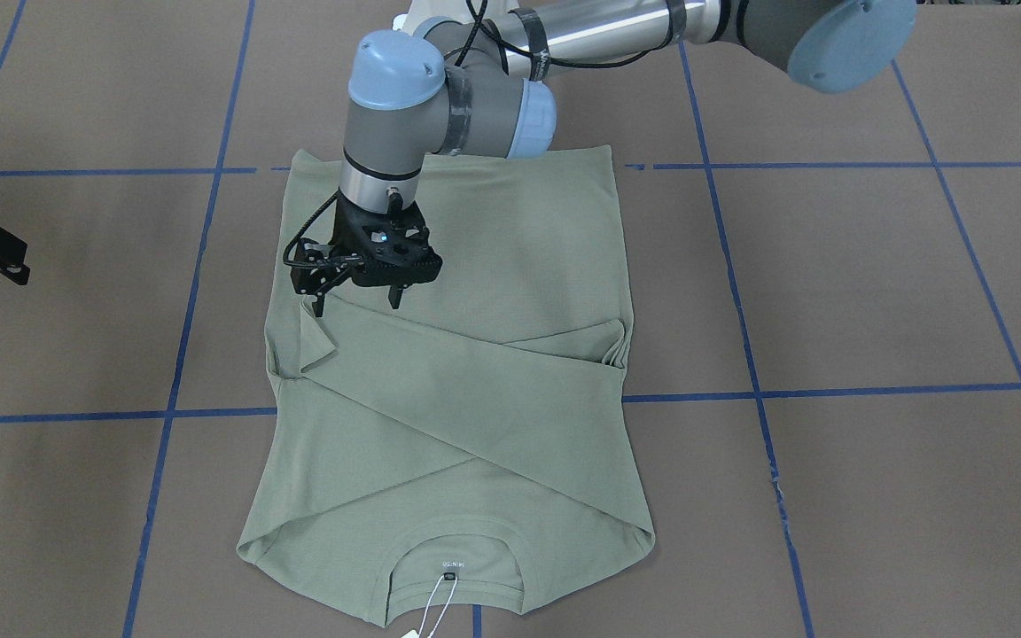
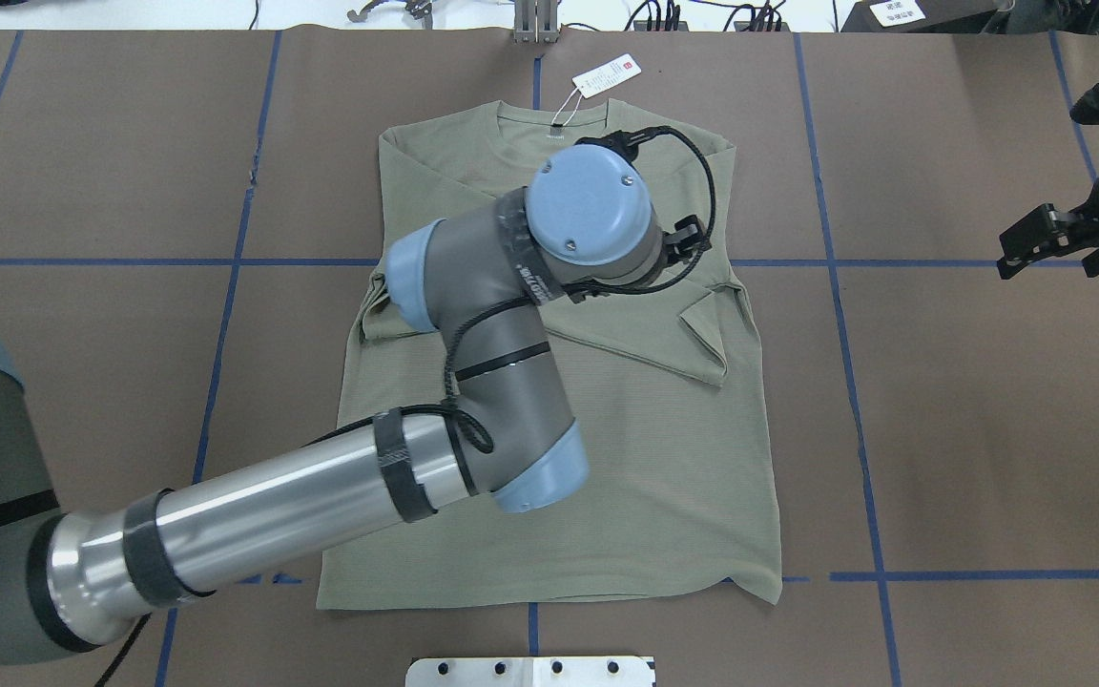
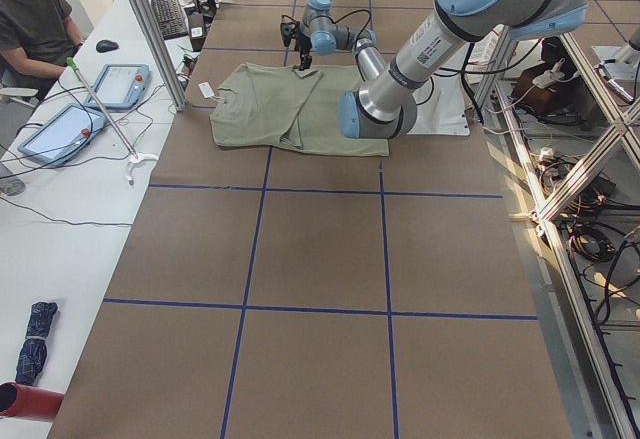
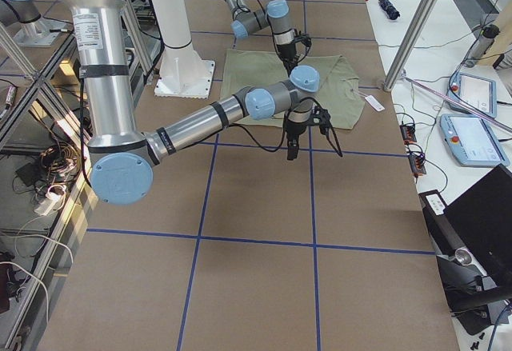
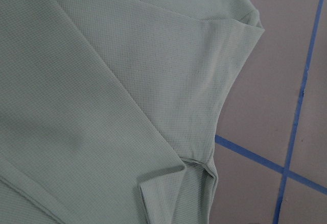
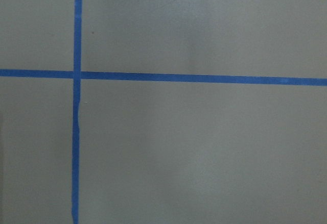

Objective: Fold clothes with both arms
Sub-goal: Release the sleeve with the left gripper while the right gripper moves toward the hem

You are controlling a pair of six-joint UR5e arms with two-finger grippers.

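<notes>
The brown-papered table (image 2: pixel 941 429), marked into squares by blue tape (image 6: pixel 204 78), has bare room on both sides of the garment. The sage-green long-sleeved shirt (image 1: pixel 475 416) lies flat at the table's middle. Its long axis runs from the robot outward, with the hem toward the robot's base and the round neck toward the far edge. Both sleeves are folded in and cross over the chest, and one cuff end turns up at the side nearer the robot's right.

The left arm (image 2: pixel 301 506) reaches across the shirt from the robot's left. The left gripper (image 1: pixel 358 299) points down well above the cloth beside that cuff, its two fingers spread apart and holding nothing. The right arm (image 4: pixel 192 123) stands clear of the shirt over bare paper. The right gripper (image 2: pixel 1055 239) is well apart from the cloth, and its fingers are spread wide open.

The white hang tag (image 2: pixel 607 74) lies on the paper just past the neck, on its string, near the table's far edge.
</notes>
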